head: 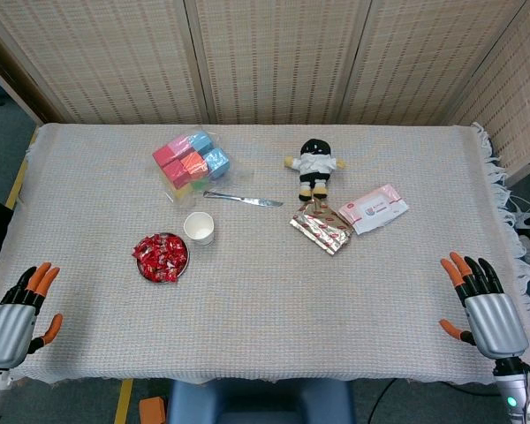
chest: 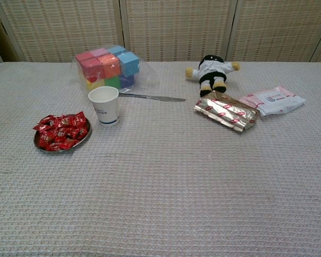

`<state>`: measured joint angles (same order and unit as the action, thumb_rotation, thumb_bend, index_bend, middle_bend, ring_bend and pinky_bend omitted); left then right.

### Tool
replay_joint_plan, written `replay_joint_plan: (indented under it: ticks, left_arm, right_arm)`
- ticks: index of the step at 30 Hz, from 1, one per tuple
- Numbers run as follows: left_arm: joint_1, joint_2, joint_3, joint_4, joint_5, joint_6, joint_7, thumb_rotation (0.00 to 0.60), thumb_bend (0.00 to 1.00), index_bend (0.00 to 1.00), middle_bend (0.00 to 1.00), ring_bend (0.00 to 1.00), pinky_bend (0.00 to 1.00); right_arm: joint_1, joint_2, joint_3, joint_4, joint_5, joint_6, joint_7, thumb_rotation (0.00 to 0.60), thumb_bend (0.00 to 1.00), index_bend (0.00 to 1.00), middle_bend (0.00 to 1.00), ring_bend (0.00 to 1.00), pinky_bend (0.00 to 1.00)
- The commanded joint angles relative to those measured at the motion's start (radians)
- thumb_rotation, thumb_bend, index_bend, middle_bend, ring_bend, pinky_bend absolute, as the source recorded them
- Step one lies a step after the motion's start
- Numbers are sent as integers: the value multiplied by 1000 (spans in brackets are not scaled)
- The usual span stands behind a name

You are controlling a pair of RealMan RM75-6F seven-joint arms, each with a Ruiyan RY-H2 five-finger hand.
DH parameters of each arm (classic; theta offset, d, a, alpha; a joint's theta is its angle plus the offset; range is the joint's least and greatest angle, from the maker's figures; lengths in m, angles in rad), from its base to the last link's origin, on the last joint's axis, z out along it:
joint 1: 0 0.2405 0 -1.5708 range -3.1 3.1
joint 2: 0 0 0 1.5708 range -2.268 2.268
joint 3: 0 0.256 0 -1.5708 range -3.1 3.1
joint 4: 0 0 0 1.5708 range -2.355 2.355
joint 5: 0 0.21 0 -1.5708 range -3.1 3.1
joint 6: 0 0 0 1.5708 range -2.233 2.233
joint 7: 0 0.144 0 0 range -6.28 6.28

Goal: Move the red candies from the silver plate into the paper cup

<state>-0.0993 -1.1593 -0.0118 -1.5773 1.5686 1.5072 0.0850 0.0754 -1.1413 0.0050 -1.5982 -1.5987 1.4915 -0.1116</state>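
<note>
While both hands wait at the near edge of the worktop (head: 265,336), neither holds anything: the left hand (head: 16,316) sits at the near left corner with its fingers spread and released, and the right hand (head: 484,305) mirrors it at the near right corner, equally open. Only the head view shows them; the chest view shows neither.

Further in, on the left half, lies the silver plate (head: 145,269), heaped with red candies (head: 160,256) in crinkled wrappers. It lies ahead of the left hand and to its inner side, well apart from it but far closer than to the right hand, which would have to cross most of the worktop. By that judgement the left hand is the natural one to reach.

Just beyond the plate, toward the centre, the paper cup (head: 199,227) stands upright, mouth open, near the plate but not touching. So the carry from plate to cup looks short, running away from the robot and slightly right.

No candy can be made out in the cup yet.
</note>
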Motion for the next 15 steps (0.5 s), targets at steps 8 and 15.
replay_joint_plan:
  ticks: [8, 15]
  left_arm:
    - [-66, -36, -16, -3, 6, -86, 48, 600, 424, 0, 0, 0, 397]
    - [-267, -141, -144, 20, -161, -349, 235, 600, 418, 0, 0, 0, 580]
  right_arm:
    - [0, 0, 7, 2, 11, -2, 5, 600, 0, 0, 0, 0, 0]
    - [11, -17, 18, 3, 42, -31, -36, 600, 0, 0, 0, 0, 0]
